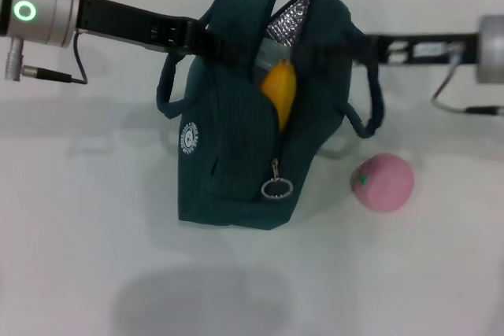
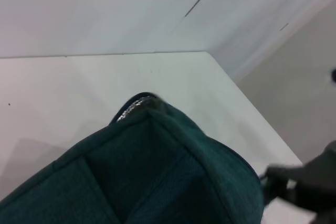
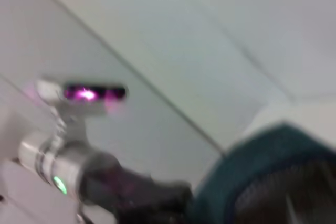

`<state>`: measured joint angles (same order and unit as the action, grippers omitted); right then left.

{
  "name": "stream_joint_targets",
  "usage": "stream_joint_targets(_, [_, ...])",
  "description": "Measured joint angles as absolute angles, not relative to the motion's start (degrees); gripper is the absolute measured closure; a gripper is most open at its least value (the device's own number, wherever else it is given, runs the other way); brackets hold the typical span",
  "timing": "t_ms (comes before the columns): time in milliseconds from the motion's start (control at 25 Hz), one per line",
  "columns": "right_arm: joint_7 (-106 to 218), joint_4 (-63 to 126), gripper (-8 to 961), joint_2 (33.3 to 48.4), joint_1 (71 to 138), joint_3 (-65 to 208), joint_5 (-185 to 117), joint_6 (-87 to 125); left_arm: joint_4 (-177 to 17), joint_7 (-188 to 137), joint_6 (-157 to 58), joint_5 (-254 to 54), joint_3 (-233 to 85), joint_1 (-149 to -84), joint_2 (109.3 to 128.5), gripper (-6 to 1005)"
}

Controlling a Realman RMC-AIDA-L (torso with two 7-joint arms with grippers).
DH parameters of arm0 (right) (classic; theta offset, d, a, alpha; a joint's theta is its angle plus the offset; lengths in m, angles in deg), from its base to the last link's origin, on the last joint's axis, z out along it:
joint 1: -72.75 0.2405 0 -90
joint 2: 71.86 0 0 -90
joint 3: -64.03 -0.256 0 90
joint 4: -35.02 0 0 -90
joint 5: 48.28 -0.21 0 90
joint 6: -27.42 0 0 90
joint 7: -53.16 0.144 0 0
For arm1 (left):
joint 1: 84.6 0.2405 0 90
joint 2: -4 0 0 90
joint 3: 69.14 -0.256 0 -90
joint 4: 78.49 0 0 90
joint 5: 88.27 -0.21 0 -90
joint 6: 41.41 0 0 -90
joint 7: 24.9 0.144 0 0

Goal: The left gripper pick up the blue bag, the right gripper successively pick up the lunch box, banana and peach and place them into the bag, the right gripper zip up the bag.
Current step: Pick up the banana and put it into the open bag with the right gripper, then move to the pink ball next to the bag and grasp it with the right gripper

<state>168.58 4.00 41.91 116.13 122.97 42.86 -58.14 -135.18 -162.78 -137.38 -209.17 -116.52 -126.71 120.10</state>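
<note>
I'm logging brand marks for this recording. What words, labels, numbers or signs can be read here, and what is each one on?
No text can be read in any of the views.
Round white logo on the blue bag: too small to read.
Right gripper's arm, reaching in at the bag's top on the right: motion-blurred, nothing legible.
Left gripper, at the bag's top on the left: no marking seen.
Banana and peach: no marking seen.

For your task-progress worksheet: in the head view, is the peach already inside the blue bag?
No. The peach lies on the white table, apart from the blue bag, on its right-arm side.
</note>
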Motion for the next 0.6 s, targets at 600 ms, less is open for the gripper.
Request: stream_joint_targets(600, [155.8, -17.1, 346, 40.0, 101.3, 111.4, 44.0, -70.4, -135.5, -163.1, -137.4, -207.9, -116.1, -126.7, 119.29, 962])
